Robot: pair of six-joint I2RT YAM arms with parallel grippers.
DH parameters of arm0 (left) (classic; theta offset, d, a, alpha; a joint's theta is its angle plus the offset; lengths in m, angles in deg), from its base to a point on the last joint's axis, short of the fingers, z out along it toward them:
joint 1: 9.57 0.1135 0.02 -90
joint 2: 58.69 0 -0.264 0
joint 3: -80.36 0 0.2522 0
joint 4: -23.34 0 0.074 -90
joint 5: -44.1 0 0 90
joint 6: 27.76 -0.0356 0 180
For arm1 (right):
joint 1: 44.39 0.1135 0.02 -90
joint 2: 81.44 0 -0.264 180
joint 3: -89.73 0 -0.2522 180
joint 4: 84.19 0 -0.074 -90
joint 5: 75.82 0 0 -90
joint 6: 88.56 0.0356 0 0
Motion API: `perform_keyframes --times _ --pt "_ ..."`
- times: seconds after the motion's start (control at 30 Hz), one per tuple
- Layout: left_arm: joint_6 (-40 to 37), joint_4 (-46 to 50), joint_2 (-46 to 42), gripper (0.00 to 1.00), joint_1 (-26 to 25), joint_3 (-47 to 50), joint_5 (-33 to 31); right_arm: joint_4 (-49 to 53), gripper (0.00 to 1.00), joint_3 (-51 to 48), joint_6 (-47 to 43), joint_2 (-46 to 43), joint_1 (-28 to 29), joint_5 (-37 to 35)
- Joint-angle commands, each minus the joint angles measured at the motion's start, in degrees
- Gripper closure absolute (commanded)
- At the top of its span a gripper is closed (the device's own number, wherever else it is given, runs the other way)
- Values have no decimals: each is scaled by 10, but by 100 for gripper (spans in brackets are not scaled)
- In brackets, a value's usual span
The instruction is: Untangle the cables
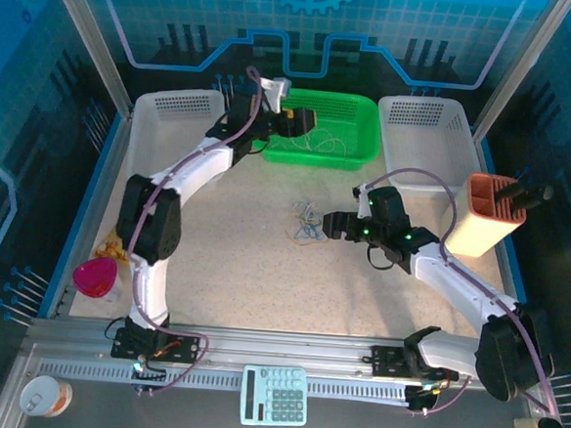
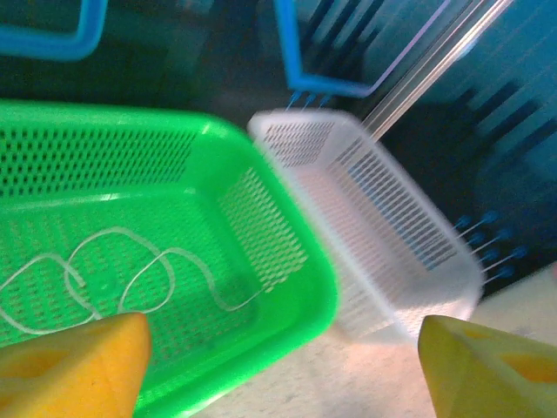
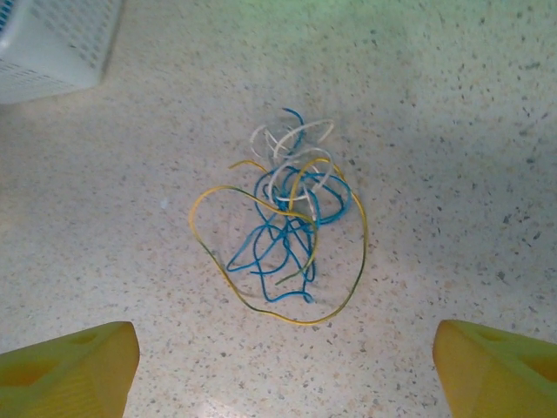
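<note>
Working on table (image 1: 242,270), green basket (image 1: 367,146) at far edge. Holding left gripper (image 2: 287,348) spread, empty, above basket. Hovering right gripper (image 3: 287,348) spread, just right of tangle of cables (image 3: 283,228) mid-table. Best aiming for outer yellow loop (image 3: 300,322), pinching one strand, dragging slowly. Lying in basket: white cable (image 2: 111,230).

The speckled tabletop (image 1: 233,269) bears a green basket (image 1: 364,146) at its far edge, with the left white basket (image 1: 166,103) and the right white basket (image 1: 425,111) on either side. The tangled cables (image 1: 307,222) lie mid-table. A pink object (image 1: 95,277) sits at the near left and an orange slotted holder (image 1: 486,216) stands at the right.
</note>
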Motion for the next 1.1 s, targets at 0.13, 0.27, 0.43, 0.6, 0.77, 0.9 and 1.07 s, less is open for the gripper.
perform_keyframes --times 0.13,0.27,0.43,0.6,0.77,0.9,1.07 --pt "59 -60 -162 3 0 160 13 -18 20 13 17 59 6 -10" --pt "103 -90 -235 1 -2 267 1 -29 27 17 25 95 7 -10" --pt "147 -119 -314 1 -15 392 -29 -29 35 37 20 133 6 -15" --pt "147 -109 -368 1 -35 463 -59 -16 44 52 22 156 5 -20" --pt "139 -85 -390 1 -37 486 -64 0 54 52 38 172 -1 -45" --pt "135 -71 -390 1 -39 485 -62 24 63 65 52 193 -5 -64" --pt "138 -79 -388 1 -42 484 -60 51 59 96 58 220 -4 -82"
